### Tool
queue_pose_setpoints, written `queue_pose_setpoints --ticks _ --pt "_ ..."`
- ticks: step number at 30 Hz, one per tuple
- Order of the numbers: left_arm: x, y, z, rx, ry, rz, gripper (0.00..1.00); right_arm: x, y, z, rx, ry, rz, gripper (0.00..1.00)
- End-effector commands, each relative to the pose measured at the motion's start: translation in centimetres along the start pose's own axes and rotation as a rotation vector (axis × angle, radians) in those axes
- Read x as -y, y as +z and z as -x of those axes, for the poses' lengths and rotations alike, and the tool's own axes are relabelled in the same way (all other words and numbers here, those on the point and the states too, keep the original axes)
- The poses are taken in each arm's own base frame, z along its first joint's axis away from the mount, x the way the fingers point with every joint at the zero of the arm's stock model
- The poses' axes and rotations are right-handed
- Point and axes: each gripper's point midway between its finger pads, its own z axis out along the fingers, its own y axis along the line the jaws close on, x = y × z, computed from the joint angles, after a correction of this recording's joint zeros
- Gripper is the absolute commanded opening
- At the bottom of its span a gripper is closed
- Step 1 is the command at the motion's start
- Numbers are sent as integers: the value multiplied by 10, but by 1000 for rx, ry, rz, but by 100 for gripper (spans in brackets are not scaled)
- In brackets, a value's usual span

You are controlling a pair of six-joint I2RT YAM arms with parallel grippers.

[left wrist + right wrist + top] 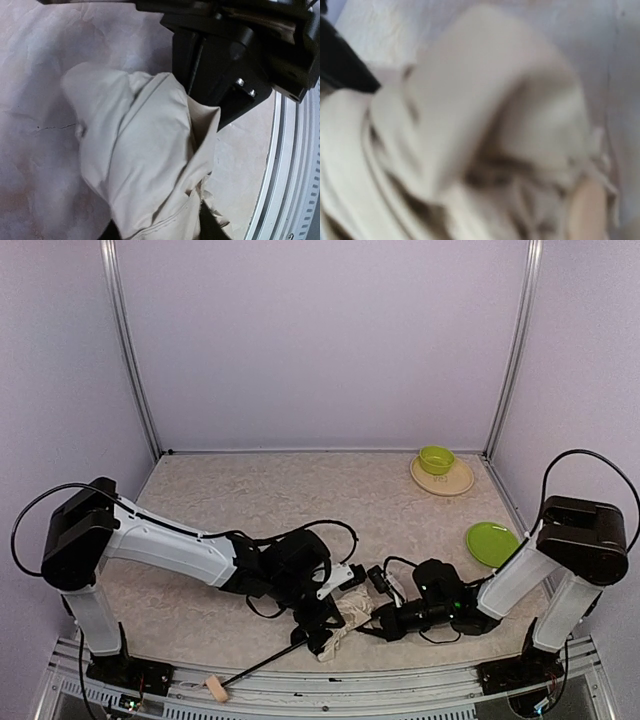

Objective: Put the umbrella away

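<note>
**A:** Overhead first. Where was the umbrella?

**B:** The umbrella (346,626) lay at the near edge of the desk (280,500). Its cream canopy (350,618) was bunched between the arms, and the shaft (262,664) ran out to the handle (215,689). The left fingers (318,632) and right fingers (370,620) met the canopy from opposite sides, probably to gather it for folding.

**A:** Left wrist?

**B:** The canopy (145,150) filled the middle and bottom of the view, with one dark finger (215,75) lying against it. I couldn't tell whether the pair was spread or clamped.

**A:** Right wrist?

**B:** Only blurred canopy (485,100), very close. The right fingers were pressed together. Whether they had caught a fold was unclear.
</note>
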Motion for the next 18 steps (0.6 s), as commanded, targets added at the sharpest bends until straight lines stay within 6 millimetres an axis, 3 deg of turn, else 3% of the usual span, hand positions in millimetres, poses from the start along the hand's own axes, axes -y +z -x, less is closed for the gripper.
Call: queue_pose_setpoints --ticks 1,6,10,15,18 --pt "-5 -1 -58 -172 -20 -20 13 0 -7 19 44 -76 -56 0" --pt "-31 -57 18 146 -86 -66 2 15 -14 -15 -50 -40 -81 0" --pt "-33 -97 54 289 -28 -66 0 23 -17 -30 -78 -17 -96 0" --pt "-47 -127 90 415 -36 -22 0 0 8 -27 -134 -122 -48 0" --pt "-64 -161 112 539 -58 14 0 -13 19 -31 -155 -157 -2 0"
